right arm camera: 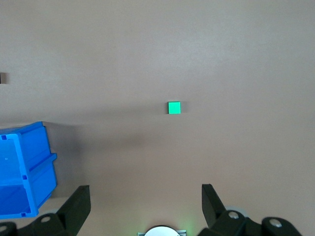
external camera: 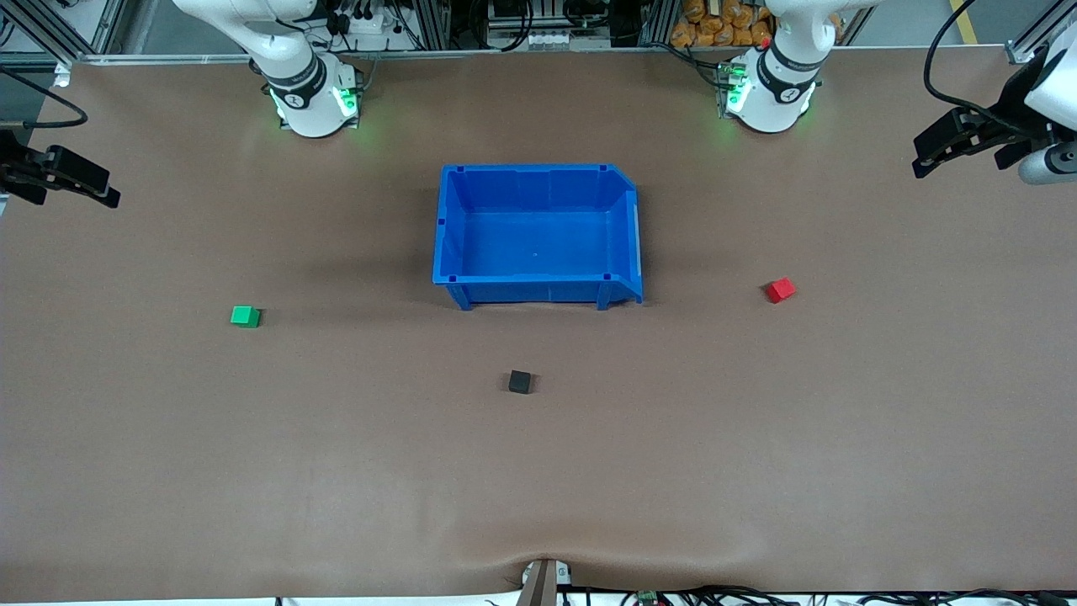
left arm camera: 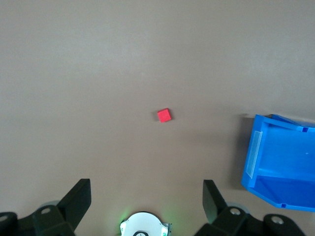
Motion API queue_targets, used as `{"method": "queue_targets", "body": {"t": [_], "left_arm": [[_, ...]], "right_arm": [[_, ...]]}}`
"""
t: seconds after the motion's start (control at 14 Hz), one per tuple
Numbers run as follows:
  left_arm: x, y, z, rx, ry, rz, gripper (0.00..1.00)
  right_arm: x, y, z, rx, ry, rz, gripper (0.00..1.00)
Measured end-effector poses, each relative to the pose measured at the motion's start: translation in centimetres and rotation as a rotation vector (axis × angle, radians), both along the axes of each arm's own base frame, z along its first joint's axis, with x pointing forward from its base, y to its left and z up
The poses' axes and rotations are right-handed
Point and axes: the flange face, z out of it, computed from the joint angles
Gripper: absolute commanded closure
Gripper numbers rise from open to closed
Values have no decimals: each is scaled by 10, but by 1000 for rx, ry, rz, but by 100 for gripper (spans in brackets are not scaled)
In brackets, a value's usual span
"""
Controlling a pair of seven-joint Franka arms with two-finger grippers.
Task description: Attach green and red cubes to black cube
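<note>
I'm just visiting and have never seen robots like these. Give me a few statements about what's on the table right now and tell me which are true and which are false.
1. The blue bin has a cube inside it. False: it holds nothing; all three cubes lie on the table.
2. The black cube lies nearer the front camera than the bin. True.
3. The right gripper is holding the green cube. False: its jaws are open and the cube lies alone on the table.
4. The red cube lies toward the left arm's end of the table. True.
5. The left gripper has its jaws open, holding nothing. True.
6. The green and red cubes touch the black cube. False: all three lie well apart.
</note>
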Motion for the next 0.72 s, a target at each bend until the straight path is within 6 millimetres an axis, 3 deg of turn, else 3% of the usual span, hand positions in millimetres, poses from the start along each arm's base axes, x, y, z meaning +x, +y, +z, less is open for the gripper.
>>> {"method": "queue_targets", "body": {"t": [0.72], "left_arm": [[1, 4, 1, -1, -4, 8, 0]], "right_arm": [[-1, 0, -6, 1, 21, 0, 0]]}}
